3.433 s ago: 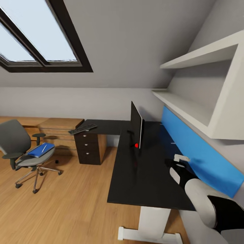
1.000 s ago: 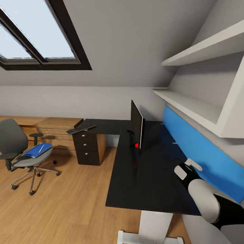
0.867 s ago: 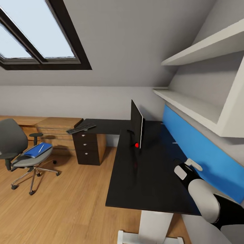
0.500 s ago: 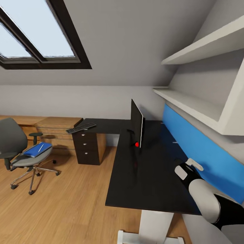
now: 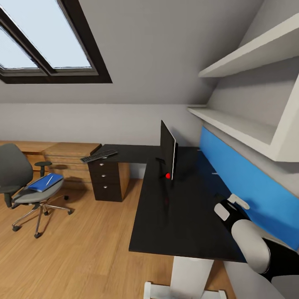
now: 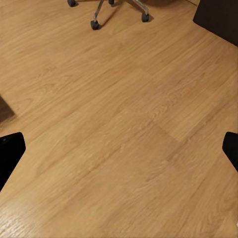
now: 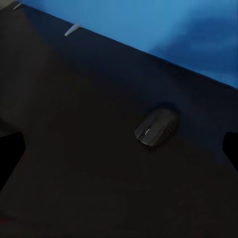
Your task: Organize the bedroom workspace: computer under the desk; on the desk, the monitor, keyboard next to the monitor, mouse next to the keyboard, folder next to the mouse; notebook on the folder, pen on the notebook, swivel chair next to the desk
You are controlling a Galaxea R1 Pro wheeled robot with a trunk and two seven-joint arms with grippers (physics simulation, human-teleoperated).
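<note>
The right gripper [image 7: 119, 144] hangs over the desk [image 5: 178, 216] with its fingers spread wide and empty; in its wrist view the mouse [image 7: 156, 128] sits just below, near the blue wall panel [image 5: 245, 182]. The left gripper [image 6: 119, 148] is also spread, over bare floor [image 6: 124, 124]. The monitor [image 5: 167, 155] stands at the desk's 12 o'clock, the keyboard [image 5: 99, 156] far off at 10. The folder [image 5: 43, 182] and pen [image 5: 49, 180] lie on the swivel chair [image 5: 25, 182] at 9: most remains undone.
</note>
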